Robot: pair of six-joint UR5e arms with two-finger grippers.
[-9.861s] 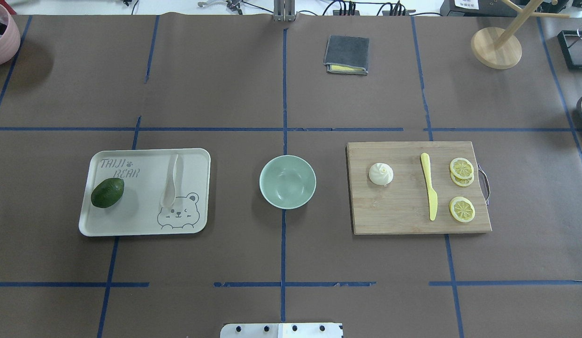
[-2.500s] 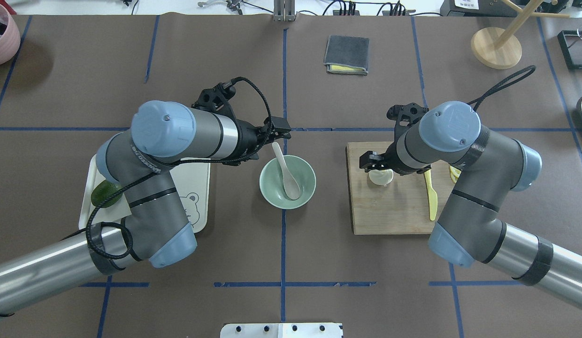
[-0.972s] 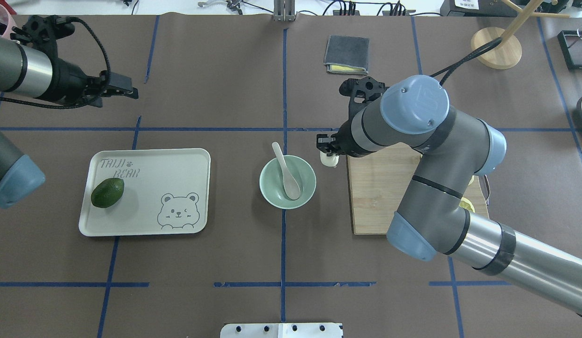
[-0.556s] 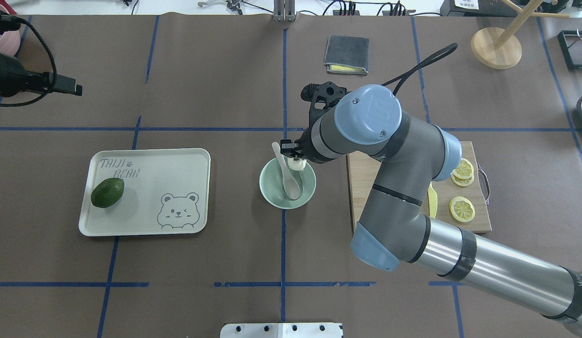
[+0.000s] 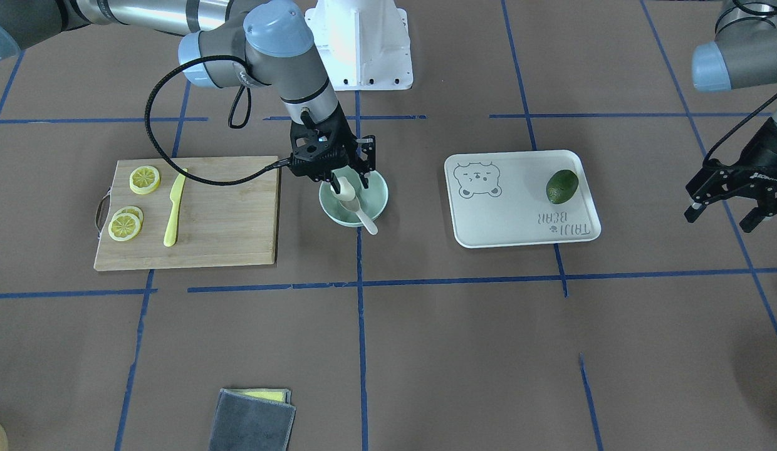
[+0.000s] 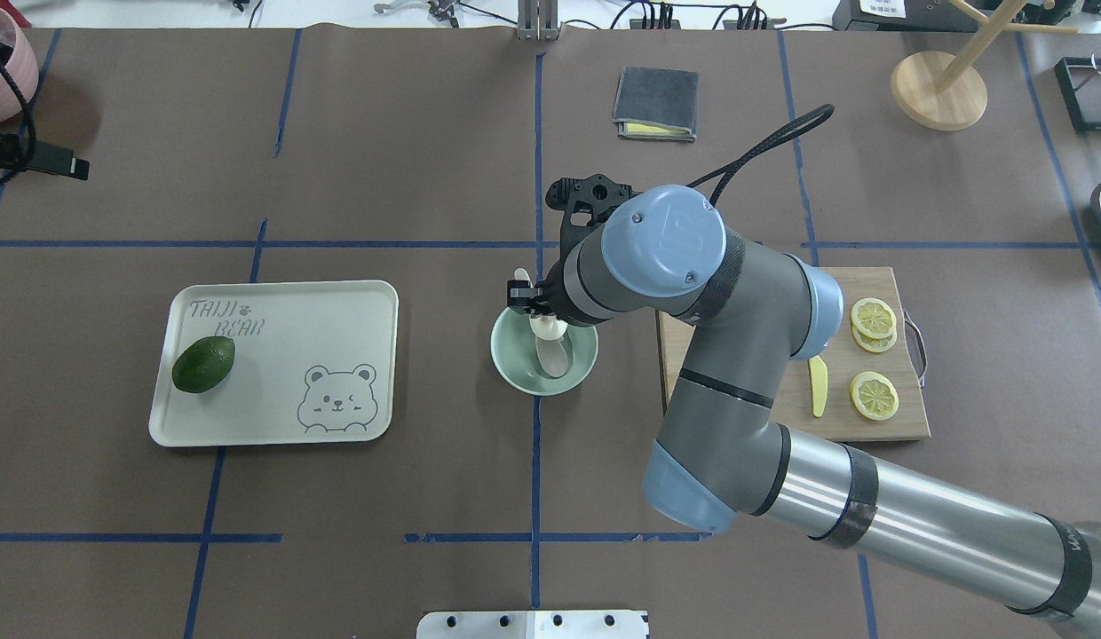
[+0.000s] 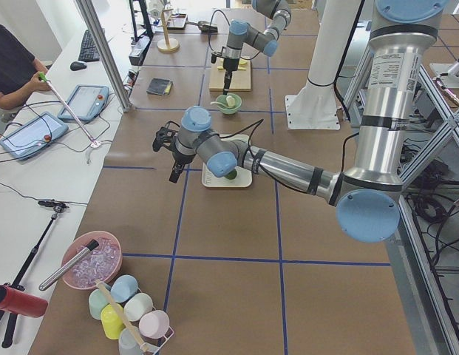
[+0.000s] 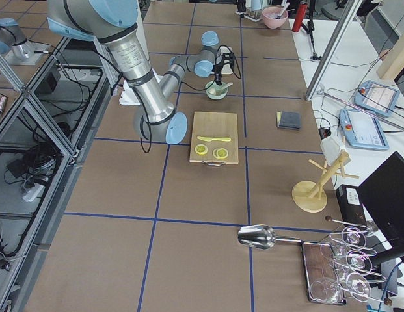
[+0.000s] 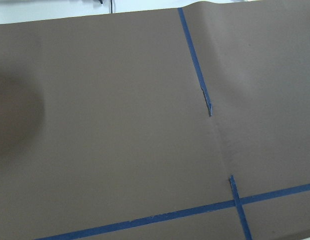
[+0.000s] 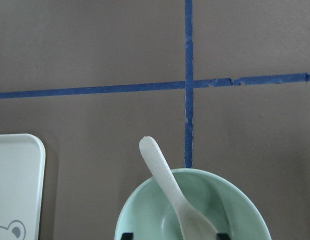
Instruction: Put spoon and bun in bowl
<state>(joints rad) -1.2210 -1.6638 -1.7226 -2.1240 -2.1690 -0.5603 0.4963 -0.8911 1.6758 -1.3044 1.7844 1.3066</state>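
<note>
Right end effector is letting go of the bun just over the bowl. The spoon lies inside, handle over the rim. Left end effector is spread wide, empty.

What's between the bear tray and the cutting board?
The bowl, spoon inside, with the right gripper releasing the bun over it; clearest in the overhead view.

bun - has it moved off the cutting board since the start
Yes. The bun has left the cutting board and gone left in the overhead view; it is now over the bowl, at the right gripper.
</note>
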